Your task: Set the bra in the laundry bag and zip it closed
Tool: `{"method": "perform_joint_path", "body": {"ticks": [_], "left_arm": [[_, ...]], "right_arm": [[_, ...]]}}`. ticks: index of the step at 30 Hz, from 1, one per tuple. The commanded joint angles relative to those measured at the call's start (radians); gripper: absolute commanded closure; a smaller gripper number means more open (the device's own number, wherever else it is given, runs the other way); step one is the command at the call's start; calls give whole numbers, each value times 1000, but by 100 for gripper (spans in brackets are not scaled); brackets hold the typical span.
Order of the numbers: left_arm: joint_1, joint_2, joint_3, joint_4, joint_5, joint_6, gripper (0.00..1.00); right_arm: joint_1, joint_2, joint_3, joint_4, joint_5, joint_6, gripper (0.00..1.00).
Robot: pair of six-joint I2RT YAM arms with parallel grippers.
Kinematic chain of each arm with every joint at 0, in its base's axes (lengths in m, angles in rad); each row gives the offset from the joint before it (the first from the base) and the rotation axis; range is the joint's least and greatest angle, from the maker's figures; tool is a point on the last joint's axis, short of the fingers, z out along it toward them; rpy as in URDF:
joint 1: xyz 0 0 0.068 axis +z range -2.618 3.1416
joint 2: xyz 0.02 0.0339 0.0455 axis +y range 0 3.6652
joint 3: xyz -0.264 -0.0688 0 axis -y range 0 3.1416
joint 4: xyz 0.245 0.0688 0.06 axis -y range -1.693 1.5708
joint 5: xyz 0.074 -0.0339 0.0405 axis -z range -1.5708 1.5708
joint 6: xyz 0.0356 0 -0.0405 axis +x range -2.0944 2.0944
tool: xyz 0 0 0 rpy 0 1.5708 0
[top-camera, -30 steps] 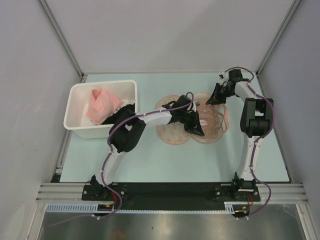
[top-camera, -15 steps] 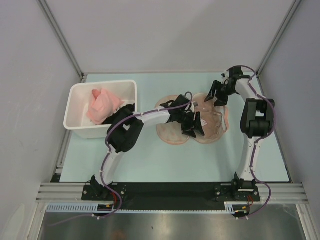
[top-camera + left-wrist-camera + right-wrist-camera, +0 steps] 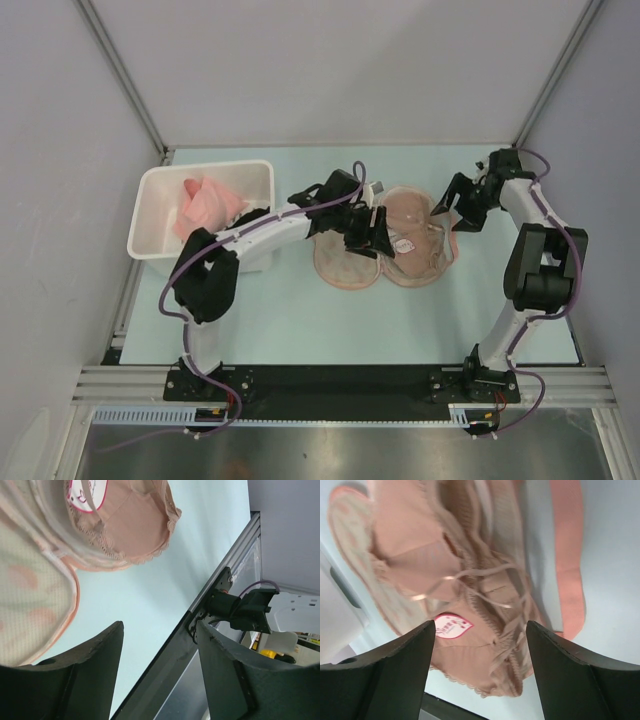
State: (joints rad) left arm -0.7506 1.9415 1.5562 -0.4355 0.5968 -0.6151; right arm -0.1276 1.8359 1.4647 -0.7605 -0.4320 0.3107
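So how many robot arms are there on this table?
2. The left arm stretches across to the laundry bag; the right arm bends in toward its right edge. None seem hidden.

Part of laundry bag (image 3: 345, 270) under left end effector (image 3: 372, 236), bra (image 3: 130, 525) cut off at top edge

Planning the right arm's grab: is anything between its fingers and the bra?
Nothing visible. The open right gripper sits at the right edge of the bag; the bra lies uncovered on it, straight ahead in the right wrist view. The left gripper hangs over the bag's middle, off that line.
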Motion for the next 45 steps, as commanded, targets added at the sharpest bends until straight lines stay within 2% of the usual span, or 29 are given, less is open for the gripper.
{"method": "perform_joint_path", "body": {"ticks": [1,9,23,25,28,33,36,40,43,45], "left_arm": [[13,-94,-68,-35,-23,66,36],[23,-179,-203,-28,-14,68,37],[46,-225,-243,-22,-28,60,38],[48,-225,-245,-22,-25,57,38],[46,-227,-243,-22,-22,54,38],[46,-243,-255,-20,-26,54,38],[48,-253,-263,-20,-32,54,38],[48,-262,-268,-20,-34,52,38],[48,-265,-271,-20,-38,52,38],[48,-260,-271,-20,-40,52,38]], "right_arm": [[-30,0,-107,171,-74,27,22],[-43,45,-149,265,-73,73,31],[-29,79,-142,326,-117,122,62],[-18,85,-132,307,-99,117,61],[-15,85,-122,274,-53,113,50],[-14,94,-121,247,-10,91,51],[-12,117,-116,247,-16,88,55],[-4,94,-110,260,-17,82,91],[32,57,-64,205,27,50,100],[55,20,-43,152,44,41,100]]}}
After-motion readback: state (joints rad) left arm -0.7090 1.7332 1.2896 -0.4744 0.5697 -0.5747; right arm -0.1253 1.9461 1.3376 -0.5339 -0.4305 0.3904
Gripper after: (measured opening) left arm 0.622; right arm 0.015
